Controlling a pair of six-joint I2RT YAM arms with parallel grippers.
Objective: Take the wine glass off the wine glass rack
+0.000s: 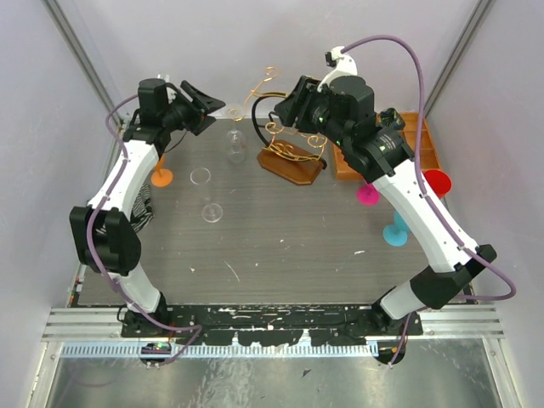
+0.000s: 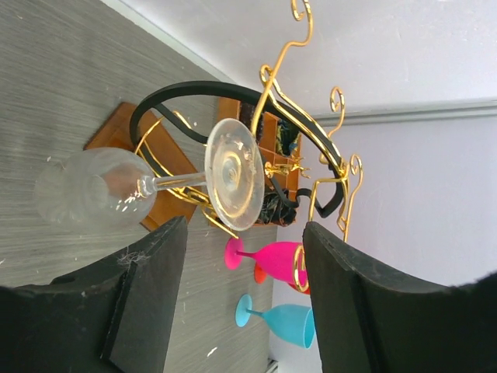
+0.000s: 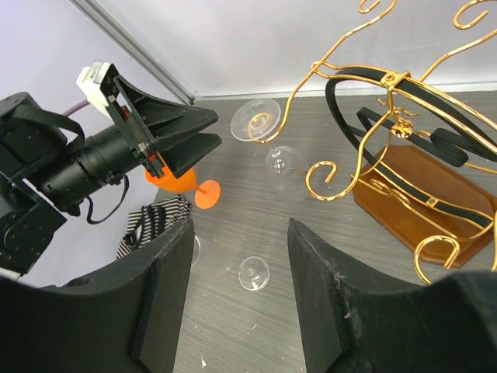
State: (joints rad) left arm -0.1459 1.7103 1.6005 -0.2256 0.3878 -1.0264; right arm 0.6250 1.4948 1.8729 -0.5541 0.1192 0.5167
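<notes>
Grey desk bearing a gold wine glass rack, two robot arms facing it.
Left tool and right tool both gape wide. The wine glass hangs from a scroll just ahead of the left tool; best pinch the stem softly, then slide outward.

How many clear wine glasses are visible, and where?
2. One wine glass hangs from the wine glass rack; a second glass is on the table, left of it. More may be hidden.
</notes>
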